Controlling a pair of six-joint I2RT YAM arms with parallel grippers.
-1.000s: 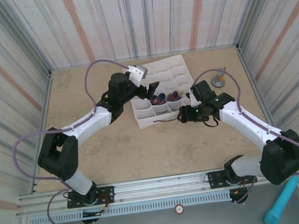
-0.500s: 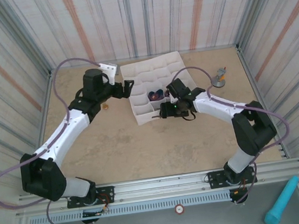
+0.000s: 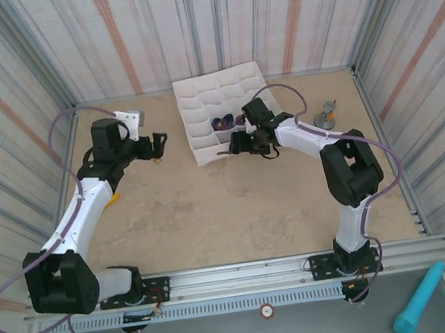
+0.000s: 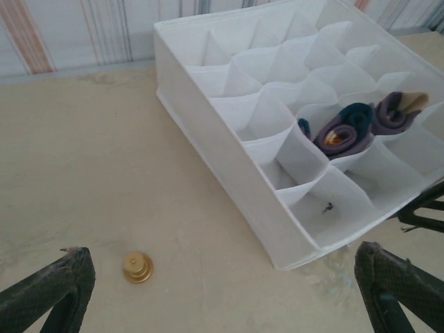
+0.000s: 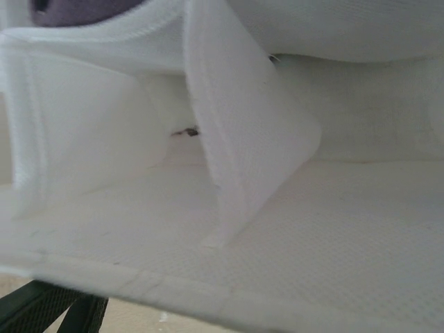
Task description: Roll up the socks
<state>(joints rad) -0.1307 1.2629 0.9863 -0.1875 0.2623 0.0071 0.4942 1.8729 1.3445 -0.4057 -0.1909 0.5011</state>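
Note:
Two rolled purple socks (image 3: 228,121) sit in neighbouring cells of the white gridded box (image 3: 199,108). In the left wrist view one sock (image 4: 345,132) shows a teal toe, the other (image 4: 395,113) a tan one. My left gripper (image 3: 157,144) hangs open over bare table left of the box, its fingers (image 4: 50,291) wide apart with nothing between them. My right gripper (image 3: 241,142) is open and pressed close to the box's near right edge. Its camera looks into an empty cell, with a bit of purple sock (image 5: 76,10) at the top.
A small gold stepped weight (image 4: 137,267) lies on the table near my left gripper. A grey stand with an orange part (image 3: 327,113) sits right of the box. Striped walls (image 3: 213,21) close the table on three sides. A teal tube (image 3: 417,298) lies beyond the near rail.
The box has slid back and left toward the rear wall, the right gripper staying at its near edge. The left arm has swung left, away from the box.

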